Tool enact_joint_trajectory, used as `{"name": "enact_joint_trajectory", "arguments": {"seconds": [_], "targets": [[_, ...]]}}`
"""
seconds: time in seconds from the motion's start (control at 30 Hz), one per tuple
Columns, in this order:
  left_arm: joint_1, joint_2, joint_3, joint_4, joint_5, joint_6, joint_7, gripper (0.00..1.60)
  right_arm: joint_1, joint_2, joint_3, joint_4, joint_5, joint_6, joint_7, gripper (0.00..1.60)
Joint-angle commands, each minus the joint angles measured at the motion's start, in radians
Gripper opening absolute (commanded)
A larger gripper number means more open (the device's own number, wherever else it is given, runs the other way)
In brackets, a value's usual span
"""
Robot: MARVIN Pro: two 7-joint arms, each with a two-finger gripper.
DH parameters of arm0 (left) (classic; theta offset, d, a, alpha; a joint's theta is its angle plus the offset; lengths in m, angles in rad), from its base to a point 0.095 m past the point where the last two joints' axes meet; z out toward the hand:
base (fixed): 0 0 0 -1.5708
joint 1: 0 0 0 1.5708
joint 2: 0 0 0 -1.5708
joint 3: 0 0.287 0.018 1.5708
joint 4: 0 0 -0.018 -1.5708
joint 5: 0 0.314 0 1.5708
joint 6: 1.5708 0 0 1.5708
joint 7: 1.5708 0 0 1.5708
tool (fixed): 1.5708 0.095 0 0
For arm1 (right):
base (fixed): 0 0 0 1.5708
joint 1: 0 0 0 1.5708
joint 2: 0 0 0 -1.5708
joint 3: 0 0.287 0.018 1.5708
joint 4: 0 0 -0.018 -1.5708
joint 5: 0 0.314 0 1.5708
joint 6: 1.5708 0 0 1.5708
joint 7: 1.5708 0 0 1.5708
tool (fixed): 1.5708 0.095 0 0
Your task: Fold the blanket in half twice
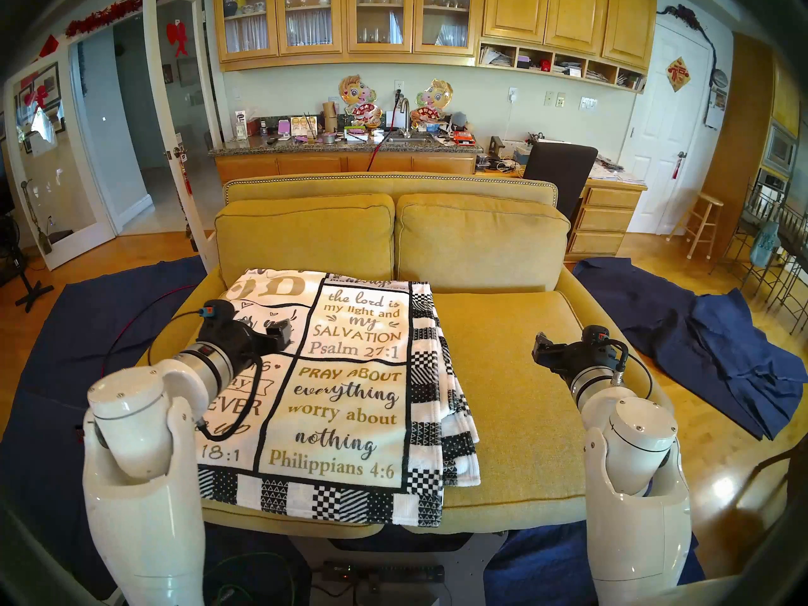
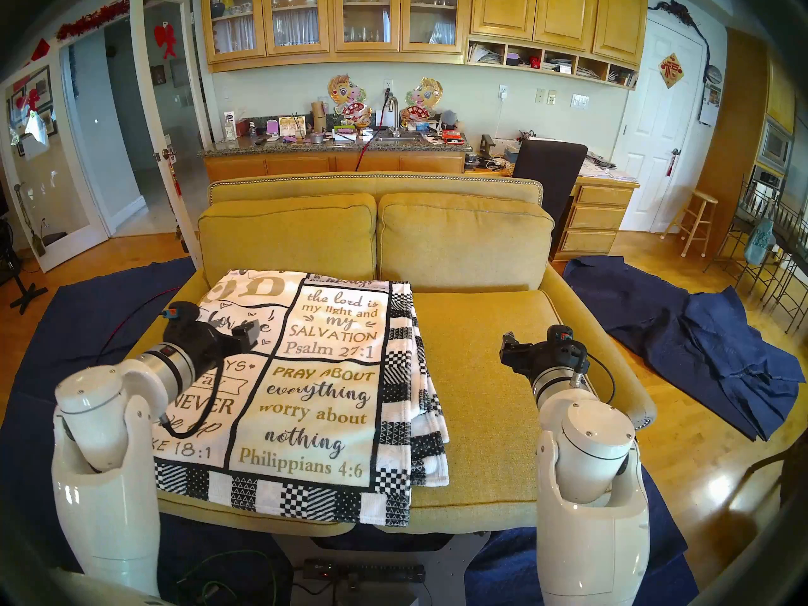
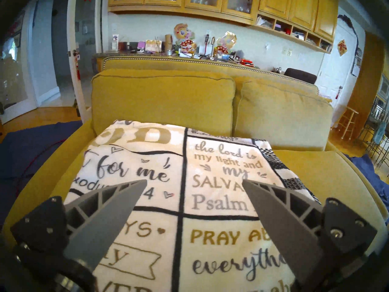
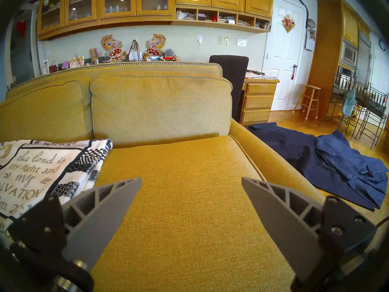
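Navy cloths (image 1: pixel 717 351) flank yellow sofa (image 1: pixel 503 373); blanket (image 1: pixel 345 395) folded.

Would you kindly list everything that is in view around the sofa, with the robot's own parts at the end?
blanket: one, white with gold and grey lettering and a black-and-white patchwork border, folded in layers on the sofa's left seat.
sofa: one, mustard yellow, centre, with two back cushions.
navy cloths: several, dark blue, on the wooden floor at both sides of the sofa.
counter: one, dark granite over wood, cluttered, behind the sofa.
wall cabinets: one row, light wood, some glass-fronted, above the counter.
dark chair: one, behind the sofa's right end.
wooden stool: one, by the white door.
left gripper: open, above the blanket.
right gripper: open, above the bare right seat.
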Motion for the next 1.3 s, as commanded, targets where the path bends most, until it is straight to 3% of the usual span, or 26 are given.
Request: {"name": "enact_joint_trajectory", "arguments": {"seconds": [0.0, 0.83, 1.1, 1.13, 1.27], "targets": [[-0.112, 0.089, -0.066, 0.022, -0.043, 0.068, -0.007, 1.60, 0.017, 0.002, -0.002, -0.024, 0.001, -0.007, 0.001, 1.60], [-0.326, 0.301, -0.167, 0.454, -0.113, 0.073, -0.004, 1.60, 0.018, 0.002, -0.001, -0.013, 0.000, -0.008, 0.001, 1.60], [-0.404, 0.357, -0.179, 0.611, -0.136, 0.073, -0.007, 1.60, 0.019, 0.002, -0.001, -0.012, 0.000, -0.008, 0.002, 1.60], [-0.376, 0.369, -0.180, 0.610, -0.142, 0.073, -0.010, 1.60, 0.019, 0.002, -0.001, -0.012, 0.000, -0.008, 0.002, 1.60], [-0.446, 0.388, -0.172, 0.719, -0.159, 0.073, -0.013, 1.60, 0.019, 0.002, 0.000, -0.011, 0.000, -0.008, 0.002, 1.60]]}}
